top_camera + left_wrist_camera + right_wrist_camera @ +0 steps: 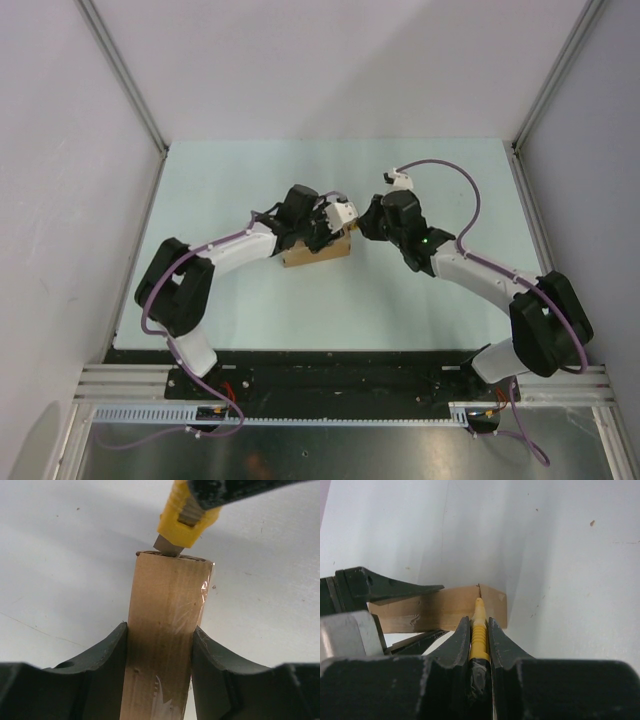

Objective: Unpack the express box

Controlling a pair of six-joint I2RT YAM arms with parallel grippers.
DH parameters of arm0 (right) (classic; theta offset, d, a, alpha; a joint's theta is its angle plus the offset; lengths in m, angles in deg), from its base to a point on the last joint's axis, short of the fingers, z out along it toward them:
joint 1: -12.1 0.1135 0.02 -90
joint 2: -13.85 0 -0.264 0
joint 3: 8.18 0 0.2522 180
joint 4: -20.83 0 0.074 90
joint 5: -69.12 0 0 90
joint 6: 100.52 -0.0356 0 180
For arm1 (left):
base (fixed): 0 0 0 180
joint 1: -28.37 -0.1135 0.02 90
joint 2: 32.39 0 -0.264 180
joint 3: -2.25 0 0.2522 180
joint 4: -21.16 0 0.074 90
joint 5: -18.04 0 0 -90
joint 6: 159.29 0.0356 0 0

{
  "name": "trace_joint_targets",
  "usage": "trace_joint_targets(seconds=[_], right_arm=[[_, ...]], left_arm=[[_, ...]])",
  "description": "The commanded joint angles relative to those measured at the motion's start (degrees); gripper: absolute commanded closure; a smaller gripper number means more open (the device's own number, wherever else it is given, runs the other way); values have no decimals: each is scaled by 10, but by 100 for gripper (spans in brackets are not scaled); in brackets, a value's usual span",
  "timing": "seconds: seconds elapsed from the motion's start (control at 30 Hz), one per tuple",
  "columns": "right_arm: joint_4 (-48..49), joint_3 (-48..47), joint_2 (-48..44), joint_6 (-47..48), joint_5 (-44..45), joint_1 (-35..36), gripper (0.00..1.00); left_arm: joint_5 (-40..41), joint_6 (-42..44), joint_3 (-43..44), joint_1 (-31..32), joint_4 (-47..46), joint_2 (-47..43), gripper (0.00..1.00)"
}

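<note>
The express box (316, 252) lies near the middle of the bench (400, 320). The left pincer (160, 635) is clamped on it, with one finger pressed against each side. At the box's 12 o'clock end in the left wrist view, the blade of a yellow utility knife (186, 517) touches its edge. The right pincer (479, 627), at 3 o'clock from the box in the top view, is clamped on the knife's handle.

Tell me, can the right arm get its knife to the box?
Probably yes. The right tool holds the knife, and its blade sits at the box's end. The left tool grips only the box's sides, so that end is bare.
</note>
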Motion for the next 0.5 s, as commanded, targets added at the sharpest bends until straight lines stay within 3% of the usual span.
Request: trace_joint_targets(seconds=[0.0,0.47], right_arm=[[-73,-3,-18,-2,-9,25,100],[-143,-3,-57,-8,-23,35,100]], left_arm=[[45,-78,21,-25,40,19,60],[59,-81,31,-31,54,36,60]])
